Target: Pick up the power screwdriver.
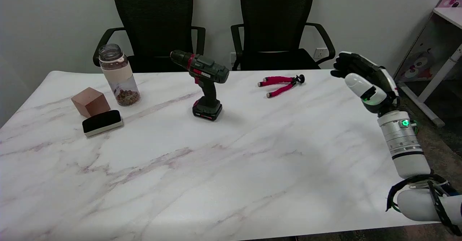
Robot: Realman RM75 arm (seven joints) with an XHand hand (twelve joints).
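Meanwhile tripod [282, 83] between screwdriver [204, 84] and hand [364, 78]; hand seemingly empty, fingers apart.

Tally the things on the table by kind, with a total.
Power screwdriver: 1
Jar: 1
Wooden block: 1
Board eraser: 1
Pink-legged mini tripod: 1
Total: 5

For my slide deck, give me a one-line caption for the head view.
Right hand raised empty at the table's right edge, power screwdriver standing upright untouched.
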